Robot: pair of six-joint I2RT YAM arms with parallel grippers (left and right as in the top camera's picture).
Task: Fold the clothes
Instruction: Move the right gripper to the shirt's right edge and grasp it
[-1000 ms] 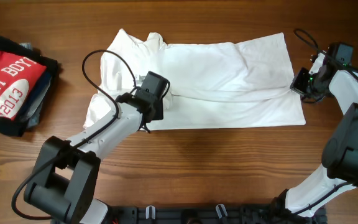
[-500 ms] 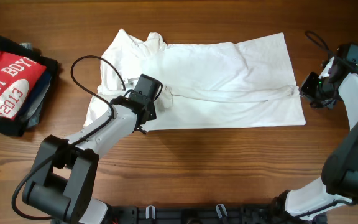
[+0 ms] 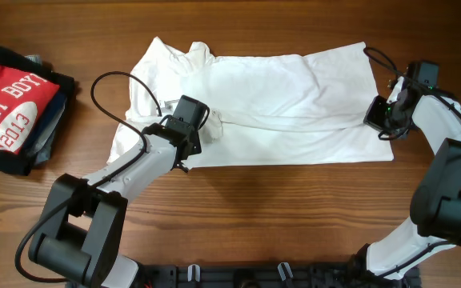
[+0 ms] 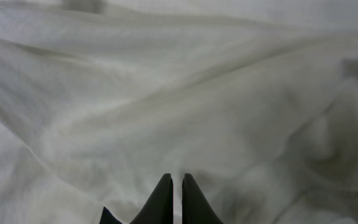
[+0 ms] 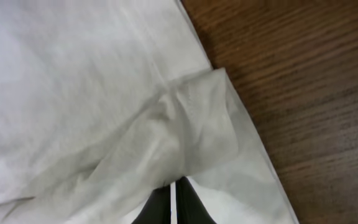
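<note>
The right arm has swung back in from the bare wood at 3 o'clock, and its right fingers [image 5: 156, 208] are again at the edge of the large plain white cotton T-shirt [image 3: 278, 104]. The left arm sits where it was half a second ago, a little toward 8 o'clock of its spot a full second back.

The T-shirt lies spread and partly folded across the far middle of the brown wooden counter [image 3: 294, 208], toward 12 o'clock in the overhead view. Its long side runs from 9 to 3 o'clock, with the sleeve and collar end rumpled at 9 o'clock.

The left fingers [image 4: 161, 200] are down on the shirt, toward 8 o'clock of its middle and near its 6 o'clock edge. They are closed to a hairline with pale cloth showing in the slit. From overhead, a small bunch of fabric stands up just beside them at 3 o'clock.

The right fingers meet the shirt at its 3 o'clock edge, near the lower corner. They are pressed together on a thin layer of hem, which rises toward them as a translucent flap. Bare wood shows beyond, toward 1 o'clock in the wrist view.

A red shirt with white lettering [image 3: 10, 108] tops a stack of dark garments at the counter's 9 o'clock edge, well apart from the T-shirt.
</note>
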